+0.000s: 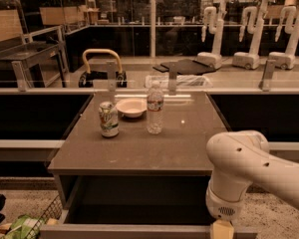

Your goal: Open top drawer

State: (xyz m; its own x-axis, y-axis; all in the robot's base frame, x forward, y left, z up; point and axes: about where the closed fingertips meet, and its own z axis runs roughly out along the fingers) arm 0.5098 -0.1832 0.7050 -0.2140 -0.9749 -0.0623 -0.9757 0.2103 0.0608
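The top drawer (134, 230) stands pulled out under the thick tabletop slab (129, 165). Its dark inside shows and its grey front rim runs along the bottom edge of the view. The handle is out of view. My white arm (239, 168) comes in from the right and bends down at the drawer's front right. The gripper (222, 230) is at the bottom edge, right at the drawer's front rim, and only its pale top part shows.
On the tabletop stand a drink can (108, 119), a white bowl (131, 107) and a clear water bottle (155, 108). A wire basket with packets (27, 225) sits on the floor at lower left. Other robot arms (251, 31) stand at the back.
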